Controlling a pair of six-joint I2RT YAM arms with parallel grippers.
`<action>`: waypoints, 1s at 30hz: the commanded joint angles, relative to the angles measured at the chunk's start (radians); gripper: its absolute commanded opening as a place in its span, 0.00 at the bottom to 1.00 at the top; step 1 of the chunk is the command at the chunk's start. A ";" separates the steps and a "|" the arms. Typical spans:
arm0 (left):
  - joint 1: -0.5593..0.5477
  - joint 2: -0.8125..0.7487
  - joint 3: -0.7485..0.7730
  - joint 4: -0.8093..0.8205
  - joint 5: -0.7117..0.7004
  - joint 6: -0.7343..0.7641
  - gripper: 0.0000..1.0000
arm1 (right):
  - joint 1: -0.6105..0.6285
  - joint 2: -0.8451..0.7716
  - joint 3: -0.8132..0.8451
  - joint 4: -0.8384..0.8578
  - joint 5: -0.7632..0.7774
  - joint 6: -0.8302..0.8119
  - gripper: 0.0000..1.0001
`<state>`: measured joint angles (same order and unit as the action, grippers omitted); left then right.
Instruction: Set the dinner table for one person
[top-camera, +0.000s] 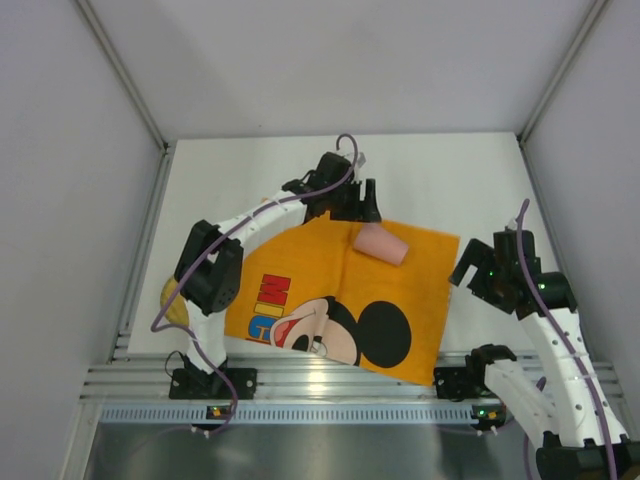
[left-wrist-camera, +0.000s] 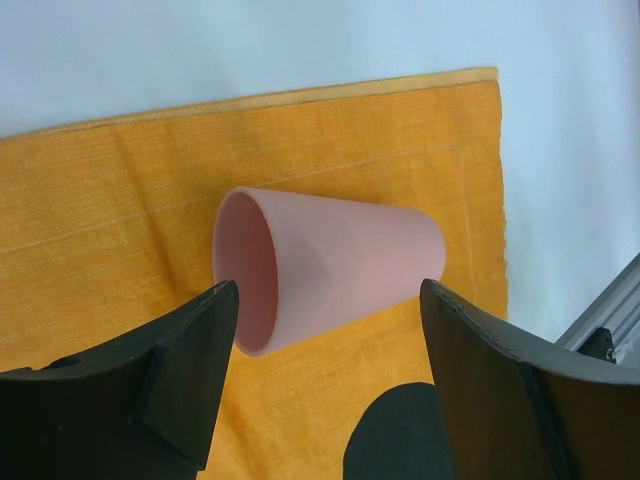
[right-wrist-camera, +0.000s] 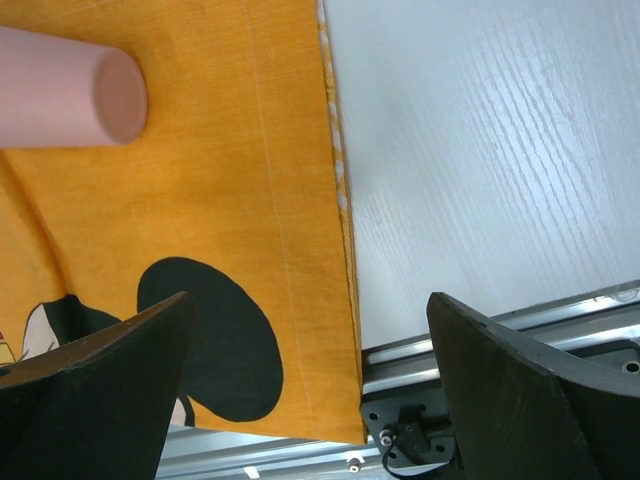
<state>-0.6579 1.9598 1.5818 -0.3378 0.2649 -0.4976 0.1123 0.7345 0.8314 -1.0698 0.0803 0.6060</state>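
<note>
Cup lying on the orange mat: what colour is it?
The cup is plain pale pink, best seen in the left wrist view.

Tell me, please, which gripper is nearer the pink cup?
The left gripper: the pink cup lies just ahead of it on the orange mat; the right gripper hangs off the mat's edge.

The dinner table (top-camera: 250, 170) is seen as a large, plain white, flat rectangle with faint wood grain. Its middle is covered by an orange cartoon mat (top-camera: 420, 290), and a pink cup (top-camera: 381, 244) is laid on its side there.
</note>
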 joint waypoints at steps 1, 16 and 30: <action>0.003 -0.049 -0.019 0.000 -0.029 0.016 0.79 | -0.017 -0.001 0.008 -0.005 -0.008 -0.029 1.00; -0.058 0.103 0.082 0.071 0.143 -0.016 0.41 | -0.023 0.051 0.031 0.013 -0.014 -0.071 1.00; -0.339 0.214 0.555 -0.306 -0.102 0.240 0.00 | -0.033 0.052 0.089 -0.015 -0.005 -0.066 1.00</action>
<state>-0.9562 2.1586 2.0979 -0.5434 0.2546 -0.3313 0.1005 0.7948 0.8444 -1.0767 0.0597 0.5426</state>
